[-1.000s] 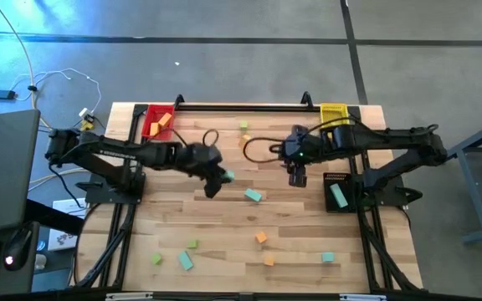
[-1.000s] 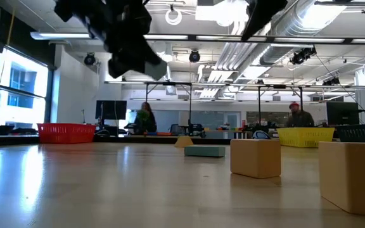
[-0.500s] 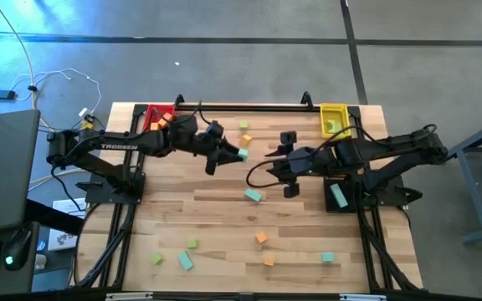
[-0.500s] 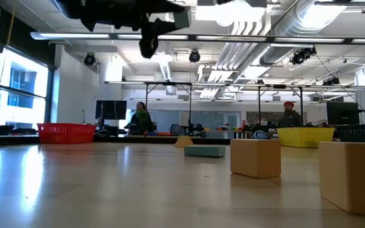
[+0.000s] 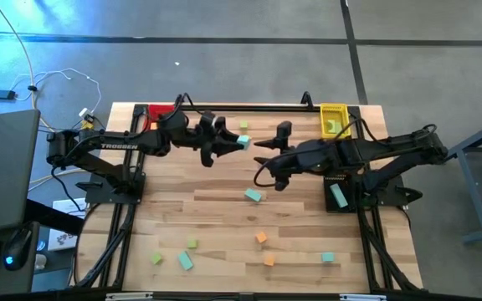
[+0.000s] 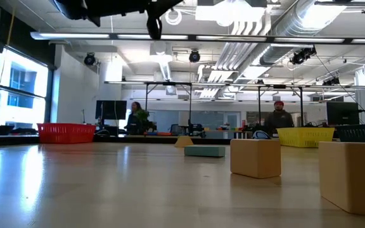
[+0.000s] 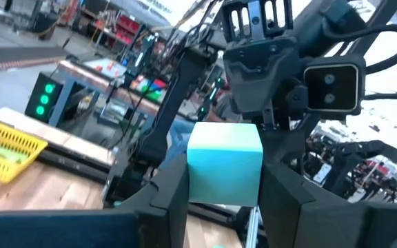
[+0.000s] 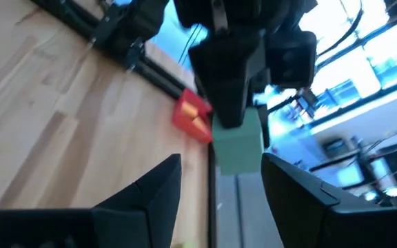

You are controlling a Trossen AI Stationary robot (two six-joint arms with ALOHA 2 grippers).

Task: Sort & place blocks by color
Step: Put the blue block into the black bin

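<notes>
My left gripper [image 5: 227, 144] is high over the far middle of the table, shut on a teal block [image 5: 243, 143], which also shows in the left wrist view [image 7: 224, 162]. My right gripper [image 5: 266, 159] is open and level. It points toward the table's left and faces that block [image 8: 238, 141] from close by without touching it. Other orange, green and teal blocks lie flat on the table, among them a teal one [image 5: 253, 196] in the middle and a green one [image 5: 243, 124] at the far side. My left gripper pinches the teal block by two opposite side faces [image 7: 193, 180] between its two fingers [image 7: 164, 200]. The fingers are about level and point toward the table's right. The block sticks out past the fingertips and is lifted clear of the table.
A red tray [image 5: 152, 112] with orange blocks stands at the far left corner. A yellow tray [image 5: 333, 109] with a green block stands at the far right. Several blocks lie along the near edge [image 5: 261, 237]. A teal block [image 5: 337, 196] lies in a black tray beside the right arm's base. People stand in the room beyond.
My left gripper has risen with the teal block and gone toward the table's far edge and right, turning from pointing down to level. My right gripper has turned from pointing down to level and gone left toward the left gripper.
</notes>
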